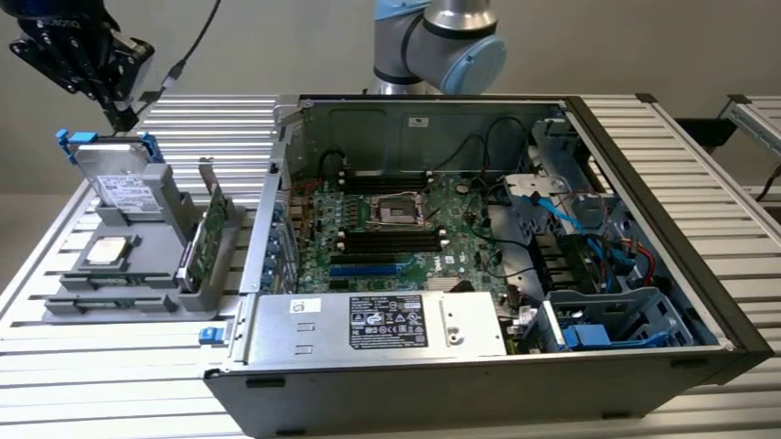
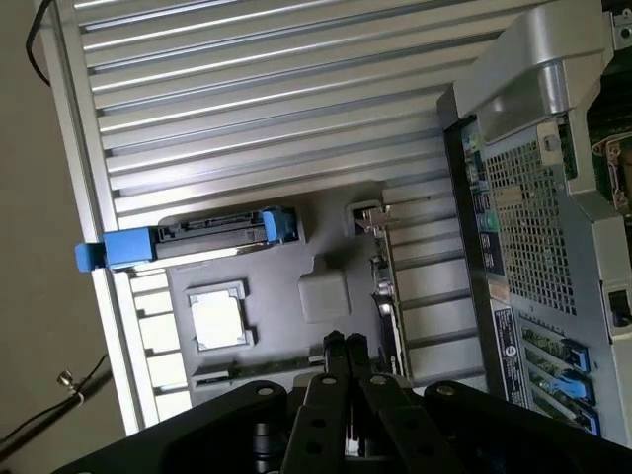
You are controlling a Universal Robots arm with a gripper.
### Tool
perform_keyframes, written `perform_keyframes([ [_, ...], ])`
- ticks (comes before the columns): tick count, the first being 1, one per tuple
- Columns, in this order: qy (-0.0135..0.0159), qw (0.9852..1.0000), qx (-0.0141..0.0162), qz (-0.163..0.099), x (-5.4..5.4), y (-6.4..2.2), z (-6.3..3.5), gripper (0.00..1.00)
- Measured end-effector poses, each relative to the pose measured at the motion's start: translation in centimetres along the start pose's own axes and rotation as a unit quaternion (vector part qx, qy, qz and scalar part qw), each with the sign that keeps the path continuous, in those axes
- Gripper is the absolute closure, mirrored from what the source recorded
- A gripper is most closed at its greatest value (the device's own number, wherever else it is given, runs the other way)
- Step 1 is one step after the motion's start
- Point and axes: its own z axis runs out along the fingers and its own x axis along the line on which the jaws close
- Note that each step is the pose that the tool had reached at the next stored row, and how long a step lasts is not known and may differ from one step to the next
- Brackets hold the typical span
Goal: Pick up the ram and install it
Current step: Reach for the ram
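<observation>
My black gripper (image 1: 123, 115) hangs high above the far end of the grey parts holder (image 1: 134, 219), at the exterior view's left. Its two fingertips (image 2: 336, 343) press together with nothing between them. The ram (image 1: 112, 283) is a thin green stick lying low in the holder's near end, well below and away from the gripper. In the wrist view the ram (image 2: 242, 373) appears as a narrow dark strip at the holder's edge, partly hidden by my fingers. The motherboard (image 1: 390, 229) with its black memory slots (image 1: 388, 240) lies inside the open computer case (image 1: 635, 210).
The holder also carries a drive in a blue caddy (image 1: 116, 169), a silver processor (image 1: 110, 249) and a green expansion card (image 1: 210, 224) with a metal bracket. A power supply (image 1: 379, 325) sits at the case's near side, with cables and blue drive bays (image 1: 610, 311) toward the exterior view's right.
</observation>
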Motion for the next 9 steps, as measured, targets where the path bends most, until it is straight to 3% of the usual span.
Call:
perform_keyframes([
  [6,0.0001,1.0,0.0,0.0,2.6,-0.68,0.17,0.9],
  [9,0.0007,1.0,-0.0005,-0.002,3.0,-1.28,0.34,0.9],
])
